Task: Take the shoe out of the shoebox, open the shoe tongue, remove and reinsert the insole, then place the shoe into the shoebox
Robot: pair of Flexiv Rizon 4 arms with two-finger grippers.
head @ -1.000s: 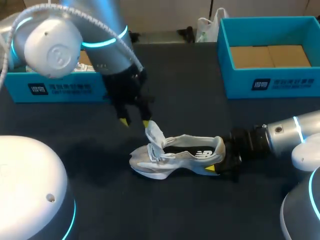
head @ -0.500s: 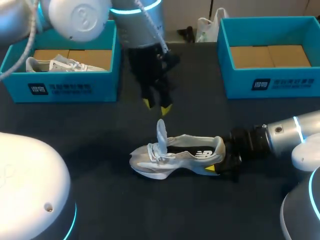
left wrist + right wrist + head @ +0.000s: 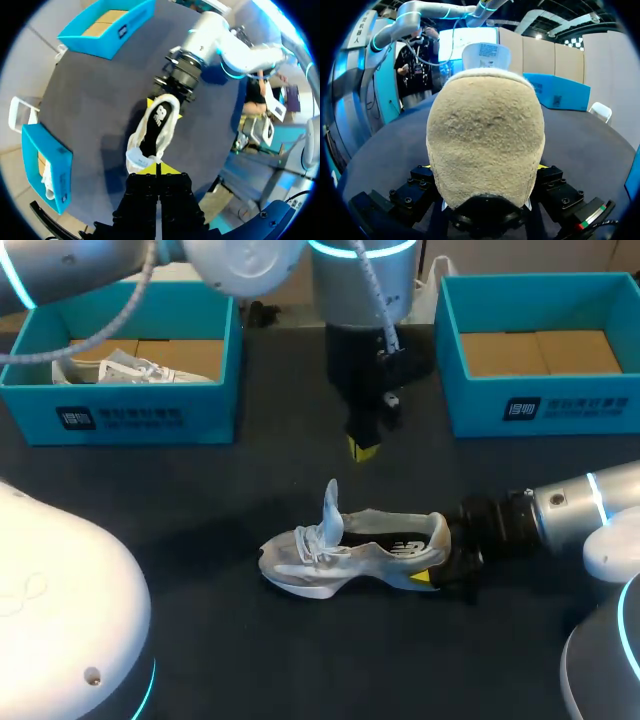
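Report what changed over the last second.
The left gripper swung away from the shoe's tongue, rightward and farther from the robot, and its fingers closed together. The tongue, which was leaning toward the toe, now stands upright. The shoe lies where it was, and the right gripper stays clamped on its heel.

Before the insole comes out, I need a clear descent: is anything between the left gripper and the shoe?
Nothing visible does: only open air lies between the left gripper and the shoe.
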